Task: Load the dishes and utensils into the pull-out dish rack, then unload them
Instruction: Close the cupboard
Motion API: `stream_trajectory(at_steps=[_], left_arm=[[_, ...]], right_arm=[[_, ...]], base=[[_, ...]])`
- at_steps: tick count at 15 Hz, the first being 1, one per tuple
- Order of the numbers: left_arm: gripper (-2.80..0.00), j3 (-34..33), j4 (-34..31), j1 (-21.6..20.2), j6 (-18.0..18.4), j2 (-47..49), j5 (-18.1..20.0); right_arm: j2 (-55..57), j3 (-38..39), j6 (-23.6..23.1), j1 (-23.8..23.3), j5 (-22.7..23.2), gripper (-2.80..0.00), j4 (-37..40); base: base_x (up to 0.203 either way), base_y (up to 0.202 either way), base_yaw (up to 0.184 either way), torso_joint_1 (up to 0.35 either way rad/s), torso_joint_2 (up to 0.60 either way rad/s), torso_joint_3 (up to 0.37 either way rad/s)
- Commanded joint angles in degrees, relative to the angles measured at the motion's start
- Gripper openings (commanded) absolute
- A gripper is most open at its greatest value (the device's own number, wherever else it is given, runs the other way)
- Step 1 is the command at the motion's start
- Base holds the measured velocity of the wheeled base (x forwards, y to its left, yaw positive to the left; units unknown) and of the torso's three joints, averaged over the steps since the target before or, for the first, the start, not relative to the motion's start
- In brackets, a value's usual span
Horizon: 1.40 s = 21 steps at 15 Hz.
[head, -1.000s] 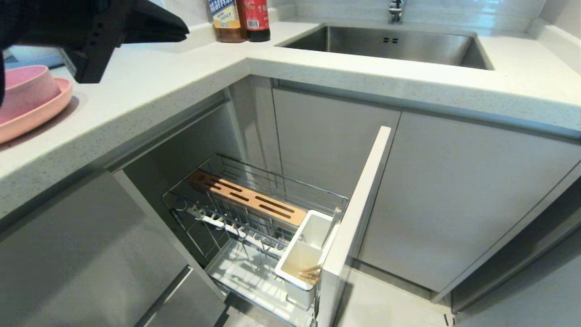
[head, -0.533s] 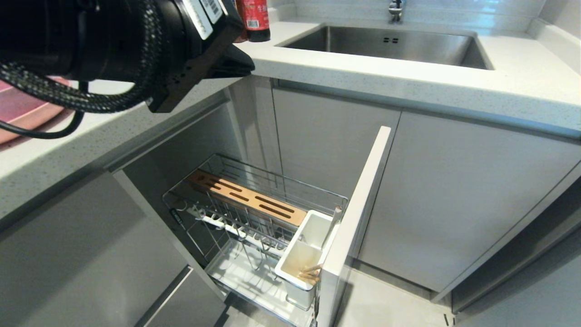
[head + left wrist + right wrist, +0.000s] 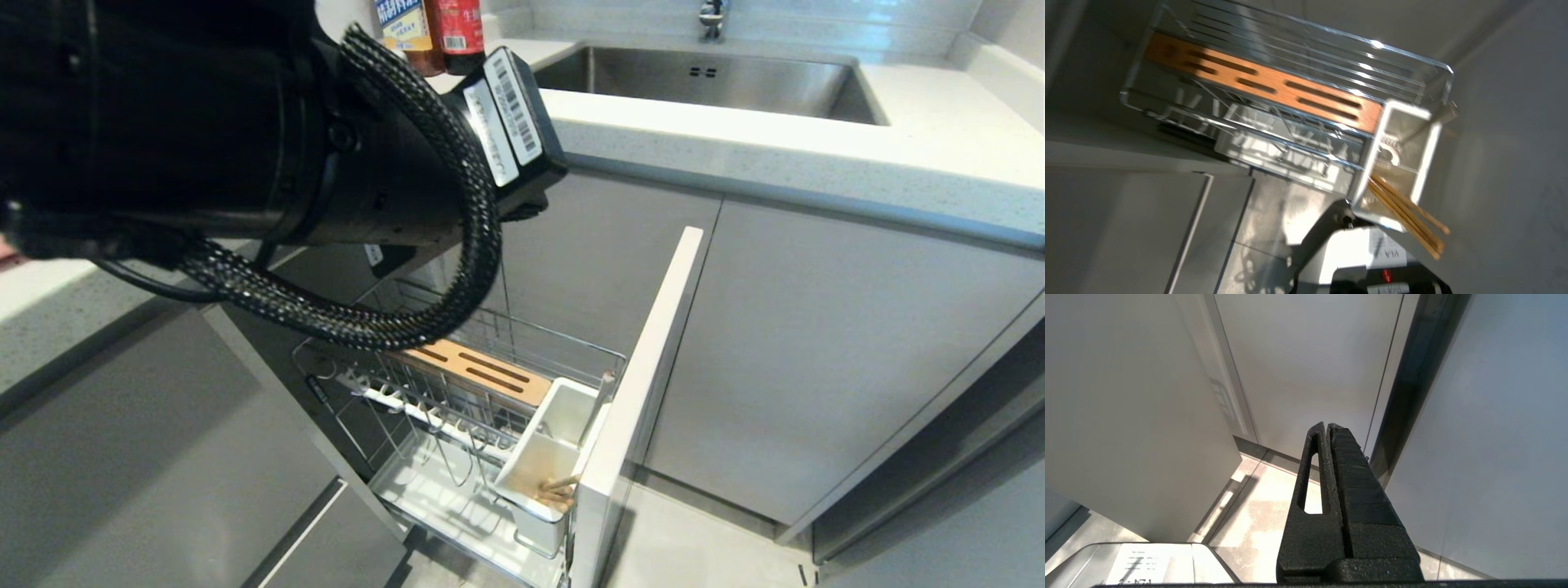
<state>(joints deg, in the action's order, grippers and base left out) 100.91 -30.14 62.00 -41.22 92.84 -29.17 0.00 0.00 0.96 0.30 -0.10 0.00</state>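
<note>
Landmark: pull-out dish rack (image 3: 457, 392), drawn out from under kitchen counter (image 3: 735, 139).

Nearest us, in white utensil cup (image 3: 543, 465) against rack's front panel (image 3: 645, 384): wooden chopsticks (image 3: 1406, 212), leaning, tips over rim; we judge upright storage keeps them reachable.

Fork handle (image 3: 602, 392) in next cup behind.

Slotted wooden strip (image 3: 482, 371) along rack's middle.

Our left arm (image 3: 269, 139) above rack; left hand clenched, out of sight.

Right hand (image 3: 1329, 428) clenched, empty, beside rack's cabinet fronts.

Barcode stickers on arm, bottle labels (image 3: 433, 24) beyond: unreadable.
</note>
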Motion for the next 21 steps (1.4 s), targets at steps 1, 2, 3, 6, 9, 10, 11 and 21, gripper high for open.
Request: stream_trajectory(at_steps=[1, 2, 3, 6, 9, 10, 11, 21], left_arm=[[-2.80, -0.43, -0.56, 1.57, -0.78, 2.03, -0.19], [-2.80, -0.34, -1.66, 2.34, -1.26, 2.94, -0.13], [-2.80, -0.21, -2.22, 2.86, -1.57, 3.62, -0.10], [-2.80, -0.18, -2.42, 5.20, -1.76, 4.98, -0.01], [-2.80, 0.56, -2.39, 6.68, -1.76, 5.94, 0.08], [-2.80, 0.69, -2.41, 7.29, -1.76, 6.30, 0.08], [-2.80, 0.78, -2.45, 7.74, -1.76, 6.69, 0.08], [-2.80, 1.14, -7.15, 10.51, -3.25, 10.61, 0.16]], right_arm=[[0.00, 0.09, 0.00, 0.02, 0.01, -2.80, 0.00], [0.00, 0.09, 0.00, 0.05, 0.01, -2.80, 0.00], [0.00, 0.09, 0.00, 0.03, 0.01, -2.80, 0.00], [0.00, 0.09, 0.00, 0.05, 0.01, -2.80, 0.00], [0.00, 0.09, 0.00, 0.05, 0.01, -2.80, 0.00], [0.00, 0.09, 0.00, -0.01, 0.01, -2.80, 0.00], [0.00, 0.09, 0.00, 0.05, 0.01, -2.80, 0.00], [0.00, 0.09, 0.00, 0.05, 0.01, -2.80, 0.00]], base=[[0.000, 0.000, 0.000, 0.000, 0.00, 0.000], [0.000, 0.000, 0.000, 0.000, 0.00, 0.000], [0.000, 0.000, 0.000, 0.000, 0.00, 0.000], [0.000, 0.000, 0.000, 0.000, 0.00, 0.000], [0.000, 0.000, 0.000, 0.000, 0.00, 0.000], [0.000, 0.000, 0.000, 0.000, 0.00, 0.000], [0.000, 0.000, 0.000, 0.000, 0.00, 0.000], [0.000, 0.000, 0.000, 0.000, 0.00, 0.000]])
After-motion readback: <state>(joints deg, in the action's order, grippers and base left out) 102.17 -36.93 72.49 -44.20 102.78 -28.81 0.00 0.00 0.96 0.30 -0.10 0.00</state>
